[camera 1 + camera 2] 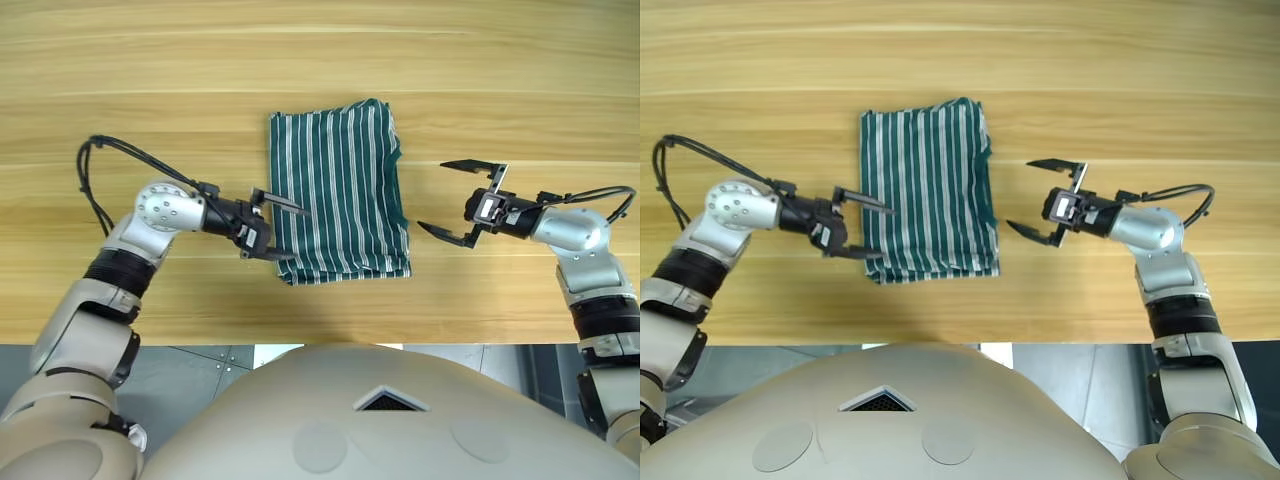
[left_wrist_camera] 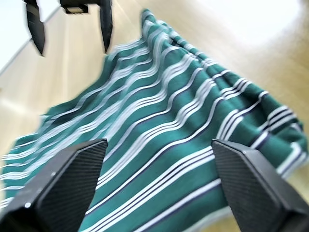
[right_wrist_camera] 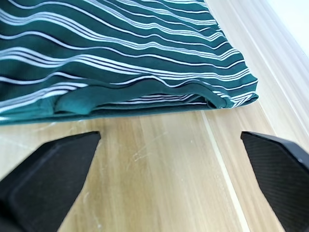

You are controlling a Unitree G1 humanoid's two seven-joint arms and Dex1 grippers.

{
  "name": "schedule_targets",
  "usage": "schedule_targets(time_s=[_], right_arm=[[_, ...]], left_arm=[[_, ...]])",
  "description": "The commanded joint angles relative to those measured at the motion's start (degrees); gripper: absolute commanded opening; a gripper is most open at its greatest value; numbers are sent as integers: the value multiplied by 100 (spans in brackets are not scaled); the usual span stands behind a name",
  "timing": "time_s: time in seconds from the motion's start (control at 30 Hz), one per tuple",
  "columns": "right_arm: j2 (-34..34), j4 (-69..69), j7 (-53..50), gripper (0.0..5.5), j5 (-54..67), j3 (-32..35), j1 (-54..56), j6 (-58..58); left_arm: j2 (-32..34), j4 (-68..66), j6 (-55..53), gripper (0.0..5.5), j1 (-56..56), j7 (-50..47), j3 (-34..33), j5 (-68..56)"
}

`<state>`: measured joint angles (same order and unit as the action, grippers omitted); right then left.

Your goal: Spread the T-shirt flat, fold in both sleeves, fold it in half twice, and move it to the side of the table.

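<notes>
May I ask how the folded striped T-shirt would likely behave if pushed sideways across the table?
The T-shirt looks soft and floppy: its layers ripple, so a push would probably bunch it rather than slide it whole. The smooth wooden table may let it slide if pressed flat.

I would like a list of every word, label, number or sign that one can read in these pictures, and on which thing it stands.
There is no readable text.
On the T-shirt: green with white stripes, no print visible.
On the table: plain wood grain, no marking.
On the right hand: a small pale patch on its body, too small to tell whether it bears text.
On the left hand: a small pale patch too, also too small to read.
</notes>
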<state>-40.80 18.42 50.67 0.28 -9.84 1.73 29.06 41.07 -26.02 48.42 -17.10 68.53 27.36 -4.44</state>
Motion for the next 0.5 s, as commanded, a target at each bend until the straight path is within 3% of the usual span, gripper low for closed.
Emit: schedule_targets(time_s=[0.03, 0.27, 0.5], right_arm=[[45, -57, 79, 538, 24, -30, 45, -16], [-280, -419, 433, 538, -1, -99, -428, -65], [-1104, -1349, 805, 538, 208, 203, -1337, -259]], left_arm=[[239, 54, -56, 400, -227, 71, -314, -23], [309, 149, -148, 400, -236, 219, -525, -101], [942, 717, -379, 400, 671, 652, -565, -232]])
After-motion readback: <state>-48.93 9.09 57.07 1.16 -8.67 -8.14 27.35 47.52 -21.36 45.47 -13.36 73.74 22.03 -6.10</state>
